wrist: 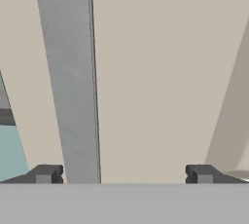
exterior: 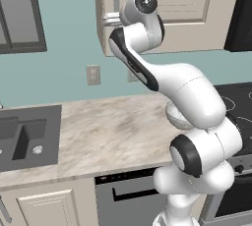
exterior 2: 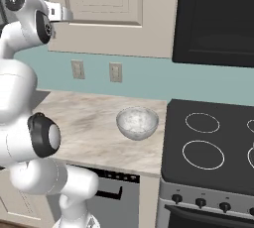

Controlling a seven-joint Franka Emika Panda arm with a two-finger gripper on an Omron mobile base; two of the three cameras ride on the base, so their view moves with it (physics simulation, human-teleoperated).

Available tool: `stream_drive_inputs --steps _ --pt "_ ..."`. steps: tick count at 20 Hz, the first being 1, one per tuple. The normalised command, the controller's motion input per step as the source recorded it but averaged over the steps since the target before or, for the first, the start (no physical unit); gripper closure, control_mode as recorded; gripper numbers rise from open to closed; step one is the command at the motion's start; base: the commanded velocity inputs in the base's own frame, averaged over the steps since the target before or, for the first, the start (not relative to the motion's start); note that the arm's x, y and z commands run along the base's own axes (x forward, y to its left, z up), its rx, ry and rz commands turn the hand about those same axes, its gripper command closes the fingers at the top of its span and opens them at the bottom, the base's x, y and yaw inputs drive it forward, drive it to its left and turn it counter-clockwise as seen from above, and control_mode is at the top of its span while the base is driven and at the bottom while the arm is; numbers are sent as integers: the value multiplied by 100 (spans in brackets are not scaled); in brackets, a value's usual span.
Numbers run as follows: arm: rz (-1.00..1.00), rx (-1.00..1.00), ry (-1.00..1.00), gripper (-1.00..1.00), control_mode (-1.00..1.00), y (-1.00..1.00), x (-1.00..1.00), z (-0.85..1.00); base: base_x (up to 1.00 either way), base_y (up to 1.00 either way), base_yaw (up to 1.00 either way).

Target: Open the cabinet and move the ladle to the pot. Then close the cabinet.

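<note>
Jaws wide apart, nothing held — my gripper (wrist: pixel 124 174) sits up against the cabinet (wrist: pixel 160 72) door. Handle (wrist: pixel 73 82) runs between the fingertips, nearer the left one — door shut.

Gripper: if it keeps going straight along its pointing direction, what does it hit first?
Likely the cabinet door panel. The open gripper faces it closely, with the silver handle left of centre between the fingertips; exact depth is unclear.
</note>
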Motion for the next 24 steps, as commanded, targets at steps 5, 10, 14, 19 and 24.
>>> stream_drive_inputs --steps 5,10,14,19,24 --pt "0 0 0 -100 -100 2 38 0 0 0 0" --pt "0 0 0 -100 -100 1 38 0 0 0 0" --pt "-1 0 0 -100 -100 0 32 0 0 0 0" --pt "-1 0 0 100 -100 0 32 0 0 0 0" --pt "-3 0 0 100 -100 -6 7 0 0 0 0"
